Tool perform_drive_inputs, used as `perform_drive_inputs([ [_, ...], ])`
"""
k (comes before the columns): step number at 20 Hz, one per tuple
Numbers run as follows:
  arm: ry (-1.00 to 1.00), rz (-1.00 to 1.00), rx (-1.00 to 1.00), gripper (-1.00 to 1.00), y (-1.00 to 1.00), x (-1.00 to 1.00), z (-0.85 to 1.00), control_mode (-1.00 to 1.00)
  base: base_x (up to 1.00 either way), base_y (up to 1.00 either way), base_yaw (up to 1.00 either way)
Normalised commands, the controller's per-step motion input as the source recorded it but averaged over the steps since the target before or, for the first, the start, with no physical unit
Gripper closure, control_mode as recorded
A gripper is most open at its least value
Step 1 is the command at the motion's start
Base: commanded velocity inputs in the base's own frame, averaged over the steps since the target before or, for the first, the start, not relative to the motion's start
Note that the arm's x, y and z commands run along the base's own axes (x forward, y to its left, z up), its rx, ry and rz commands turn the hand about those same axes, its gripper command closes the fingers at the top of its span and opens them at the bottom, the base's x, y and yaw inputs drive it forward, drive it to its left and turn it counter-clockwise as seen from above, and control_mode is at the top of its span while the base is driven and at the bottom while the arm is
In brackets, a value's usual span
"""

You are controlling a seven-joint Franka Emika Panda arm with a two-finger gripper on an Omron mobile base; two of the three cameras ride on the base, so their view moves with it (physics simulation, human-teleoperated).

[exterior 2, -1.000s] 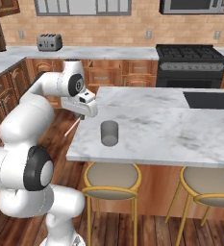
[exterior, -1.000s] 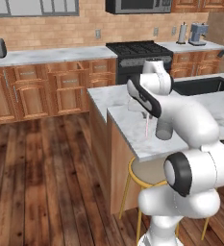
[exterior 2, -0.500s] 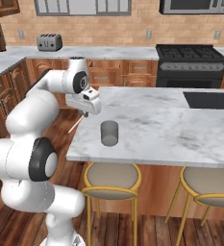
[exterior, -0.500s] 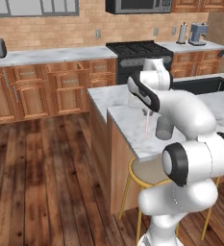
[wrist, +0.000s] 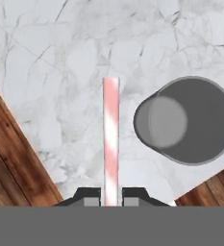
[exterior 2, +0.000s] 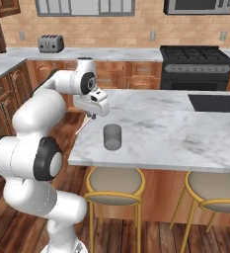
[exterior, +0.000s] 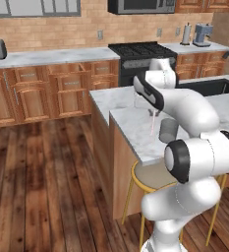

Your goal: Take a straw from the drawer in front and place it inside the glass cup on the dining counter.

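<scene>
In the hand view, wooden floor is seen at the lower left. At bottom centre the gripper is closed on the straw, which is pinched between the two fingertips and runs straight up the middle of the frame over the dining counter. The glass cup is seen at centre right, open mouth to the camera, just beside the straw and apart from it.
</scene>
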Motion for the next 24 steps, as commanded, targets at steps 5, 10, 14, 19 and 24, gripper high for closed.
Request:
perform_drive_inputs([
  [5,0.00,-0.03,0.00,1.00,-0.16,0.13,0.00,-1.00,0.00,0.00,0.00],
  [10,0.00,-0.02,0.00,1.00,-0.16,0.10,0.00,-1.00,0.00,0.00,0.00],
  [14,0.00,-0.02,0.00,1.00,-0.21,0.11,0.00,-1.00,0.00,0.00,0.00],
  [19,0.00,-0.02,0.00,1.00,-0.23,0.06,0.00,-1.00,0.00,0.00,0.00],
  [24,0.00,-0.02,0.00,1.00,-0.26,0.02,0.00,-1.00,0.00,0.00,0.00],
])
